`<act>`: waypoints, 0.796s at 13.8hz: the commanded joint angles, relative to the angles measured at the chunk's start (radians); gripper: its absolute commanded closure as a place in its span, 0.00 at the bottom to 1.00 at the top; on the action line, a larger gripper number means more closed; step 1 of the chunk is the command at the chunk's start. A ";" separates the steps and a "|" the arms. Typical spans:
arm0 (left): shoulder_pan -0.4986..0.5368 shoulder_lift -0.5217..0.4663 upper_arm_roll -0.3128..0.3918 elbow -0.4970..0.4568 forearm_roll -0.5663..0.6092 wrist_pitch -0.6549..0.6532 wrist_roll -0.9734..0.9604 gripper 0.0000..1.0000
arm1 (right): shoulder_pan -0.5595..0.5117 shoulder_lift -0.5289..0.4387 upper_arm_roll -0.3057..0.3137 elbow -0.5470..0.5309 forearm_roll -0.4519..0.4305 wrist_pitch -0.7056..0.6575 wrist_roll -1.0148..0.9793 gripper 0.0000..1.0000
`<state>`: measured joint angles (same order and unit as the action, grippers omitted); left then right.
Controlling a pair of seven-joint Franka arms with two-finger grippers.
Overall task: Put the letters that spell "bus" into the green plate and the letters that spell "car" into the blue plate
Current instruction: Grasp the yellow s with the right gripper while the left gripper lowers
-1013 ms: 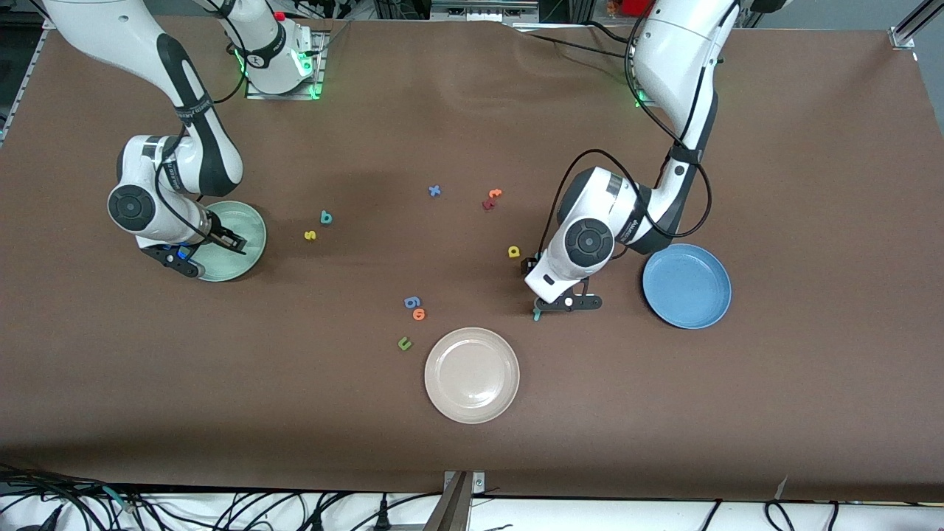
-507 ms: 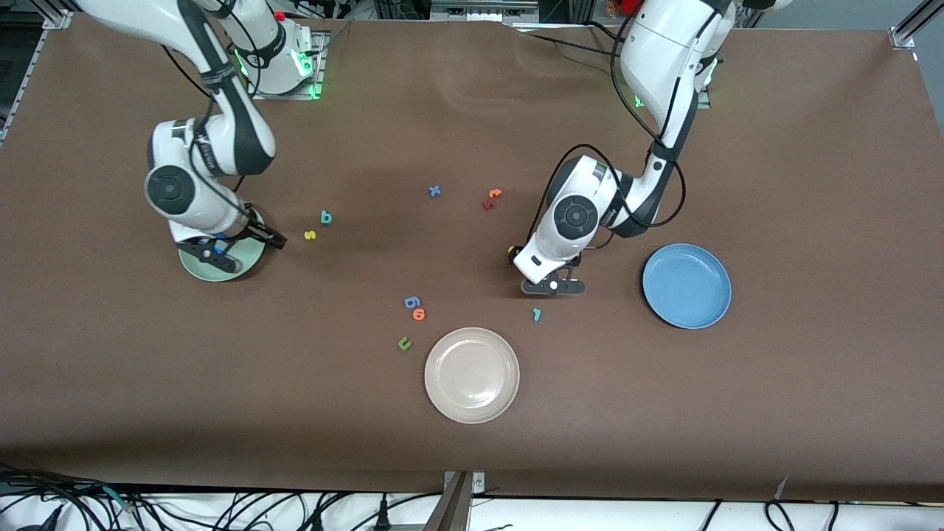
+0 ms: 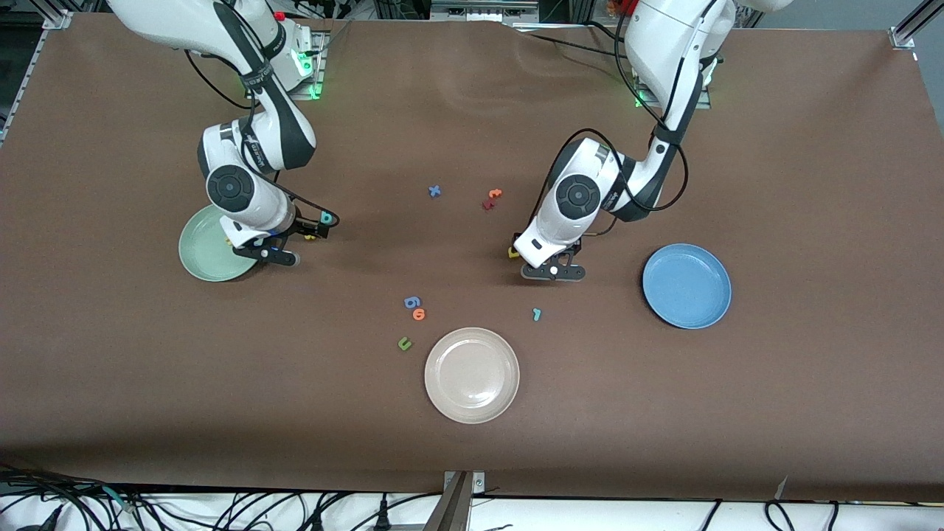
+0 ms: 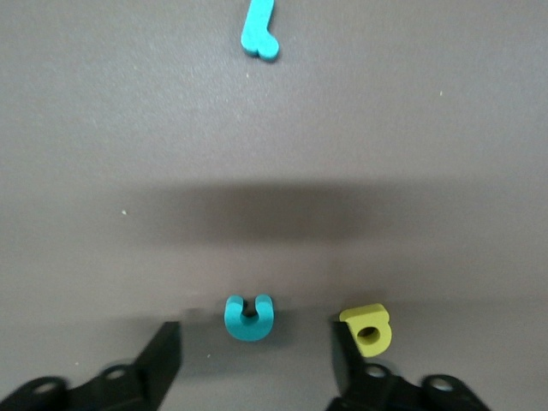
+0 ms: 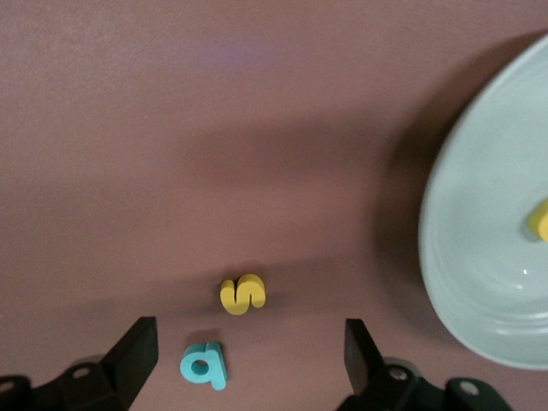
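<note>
The left hand [image 4: 253, 364] hangs low over the brown matte bench [image 3: 811, 184], black fingers [image 4: 163, 360] spread with nothing between them. Its wrist view shows a chunky foam teal "c" [image 4: 248, 316] lying between the fingertips, a yellow "a" [image 4: 368, 328] touching one finger, and the teal "1" [image 4: 259, 31] farther out. The front view hides the "c" under the hand. The smooth round blue plate [image 3: 686, 285] sits toward the left arm's end.

The right hand [image 5: 248, 364] is also spread wide and empty, beside the pale green plate [image 5: 479, 257]. Its wrist view shows the yellow "s" [image 5: 242, 294] and teal "b" [image 5: 204, 365] on the bench, and a yellow piece [image 5: 539, 219] in the plate.
</note>
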<state>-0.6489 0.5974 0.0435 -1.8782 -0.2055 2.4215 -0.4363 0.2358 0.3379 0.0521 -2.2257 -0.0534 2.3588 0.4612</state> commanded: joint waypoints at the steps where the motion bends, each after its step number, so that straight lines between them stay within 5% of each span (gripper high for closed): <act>1: -0.015 -0.022 0.006 -0.050 -0.006 0.050 0.018 0.27 | -0.009 0.018 0.006 -0.019 -0.008 0.052 -0.067 0.06; 8: -0.015 -0.007 0.006 -0.047 -0.006 0.068 0.018 0.32 | -0.009 0.046 0.008 -0.077 -0.008 0.165 -0.108 0.09; 11: -0.015 -0.005 0.006 -0.047 -0.006 0.070 0.018 0.41 | -0.009 0.046 0.008 -0.078 -0.006 0.162 -0.108 0.38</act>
<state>-0.6583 0.5982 0.0436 -1.9137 -0.2055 2.4751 -0.4363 0.2355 0.3875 0.0524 -2.2912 -0.0533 2.5053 0.3692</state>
